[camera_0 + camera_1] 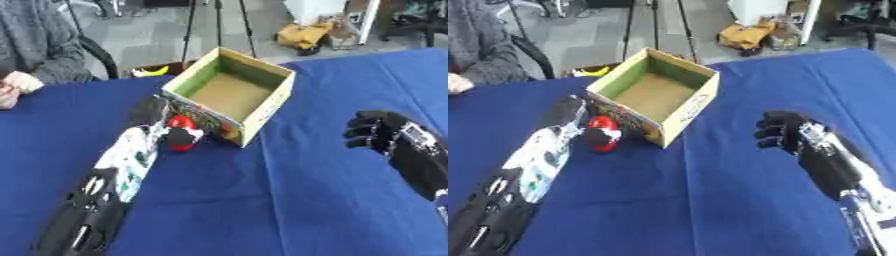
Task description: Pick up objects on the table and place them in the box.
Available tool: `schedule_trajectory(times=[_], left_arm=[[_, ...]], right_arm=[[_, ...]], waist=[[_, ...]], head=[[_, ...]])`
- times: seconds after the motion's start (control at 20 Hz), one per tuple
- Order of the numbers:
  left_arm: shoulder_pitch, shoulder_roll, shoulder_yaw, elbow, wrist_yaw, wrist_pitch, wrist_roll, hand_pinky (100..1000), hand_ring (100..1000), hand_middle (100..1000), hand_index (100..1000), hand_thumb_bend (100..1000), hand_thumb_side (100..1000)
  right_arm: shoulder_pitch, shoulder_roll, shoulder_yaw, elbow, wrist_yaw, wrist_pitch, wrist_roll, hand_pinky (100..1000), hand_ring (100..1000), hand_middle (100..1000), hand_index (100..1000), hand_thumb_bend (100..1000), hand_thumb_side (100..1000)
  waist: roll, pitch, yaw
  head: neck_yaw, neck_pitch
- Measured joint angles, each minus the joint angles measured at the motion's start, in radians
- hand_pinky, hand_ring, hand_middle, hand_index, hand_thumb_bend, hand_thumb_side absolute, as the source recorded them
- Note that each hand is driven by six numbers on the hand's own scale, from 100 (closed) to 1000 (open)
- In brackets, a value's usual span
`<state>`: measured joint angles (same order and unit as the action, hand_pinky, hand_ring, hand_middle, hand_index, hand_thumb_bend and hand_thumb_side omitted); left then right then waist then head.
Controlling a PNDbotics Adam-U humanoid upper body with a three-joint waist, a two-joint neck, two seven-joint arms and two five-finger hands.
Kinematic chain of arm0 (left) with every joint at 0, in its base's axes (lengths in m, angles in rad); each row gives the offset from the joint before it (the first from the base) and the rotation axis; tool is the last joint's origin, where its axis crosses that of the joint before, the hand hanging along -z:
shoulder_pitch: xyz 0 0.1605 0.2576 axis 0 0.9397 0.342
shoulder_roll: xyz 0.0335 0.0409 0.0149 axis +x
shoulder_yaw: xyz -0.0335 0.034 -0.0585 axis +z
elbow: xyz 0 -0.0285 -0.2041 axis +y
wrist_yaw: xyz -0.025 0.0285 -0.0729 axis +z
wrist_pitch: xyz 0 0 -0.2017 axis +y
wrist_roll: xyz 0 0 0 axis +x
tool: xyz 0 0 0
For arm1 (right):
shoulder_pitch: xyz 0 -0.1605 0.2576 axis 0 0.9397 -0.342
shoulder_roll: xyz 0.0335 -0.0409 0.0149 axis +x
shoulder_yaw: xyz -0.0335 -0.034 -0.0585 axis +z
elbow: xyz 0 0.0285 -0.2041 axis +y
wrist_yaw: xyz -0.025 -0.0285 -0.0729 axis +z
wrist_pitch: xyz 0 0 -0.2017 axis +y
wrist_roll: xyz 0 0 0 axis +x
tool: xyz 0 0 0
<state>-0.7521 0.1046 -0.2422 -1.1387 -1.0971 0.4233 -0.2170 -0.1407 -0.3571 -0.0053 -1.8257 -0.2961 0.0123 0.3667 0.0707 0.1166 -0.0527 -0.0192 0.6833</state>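
Left eye view: a red object (pixel 181 131) is held by the left robot hand (pixel 171 131) just beside the box (pixel 262 112) on the bench (pixel 289 200). It is judged light, rigid and round, best pinched across its middle. The right robot hand (pixel 372 131), fingers curled, holds nothing.

Your left arm stretches forward from the lower left, and its hand (pixel 178 135) has fingers curled round something red. Your right hand (pixel 779 132) hovers at the right, fingers curled and holding nothing.
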Motion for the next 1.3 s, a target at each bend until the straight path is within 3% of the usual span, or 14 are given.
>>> schedule_trajectory(times=[0.45,0.95,1.05,1.15,1.25,1.3], left_arm=[[-0.004,-0.004,0.019,0.056,-0.083,0.019,-0.031,438,562,643,764,752,512],[0.005,-0.008,0.024,0.095,-0.071,0.015,-0.041,369,466,587,754,632,459],[0.005,-0.009,0.024,0.098,-0.063,0.014,-0.039,361,459,583,751,587,441],[0.007,-0.009,0.024,0.101,-0.056,0.012,-0.037,338,434,575,744,458,396],[0.009,-0.009,0.024,0.101,-0.047,0.009,-0.031,332,428,572,743,411,381],[0.011,-0.009,0.024,0.101,-0.043,0.008,-0.027,320,415,564,737,274,344]], right_arm=[[0.0,0.0,0.0,0.0,0.0,0.0,0.0,720,737,711,813,100,779],[0.0,0.0,0.0,0.0,0.0,0.0,0.0,720,736,711,813,100,779],[0.0,0.0,0.0,0.0,0.0,0.0,0.0,720,736,711,813,100,779],[0.0,0.0,0.0,0.0,0.0,0.0,0.0,719,736,711,813,100,778],[0.0,0.0,0.0,0.0,0.0,0.0,0.0,719,736,711,813,100,778],[0.0,0.0,0.0,0.0,0.0,0.0,0.0,719,736,711,813,100,778]], waist=[[0.0,0.0,-0.003],[0.0,0.0,-0.003],[0.0,0.0,-0.003],[0.0,0.0,-0.003],[0.0,0.0,-0.003],[0.0,0.0,-0.003]], head=[[0.004,-0.007],[0.002,-0.008],[0.002,-0.008],[0.001,-0.008],[0.0,-0.008],[0.0,-0.008]])
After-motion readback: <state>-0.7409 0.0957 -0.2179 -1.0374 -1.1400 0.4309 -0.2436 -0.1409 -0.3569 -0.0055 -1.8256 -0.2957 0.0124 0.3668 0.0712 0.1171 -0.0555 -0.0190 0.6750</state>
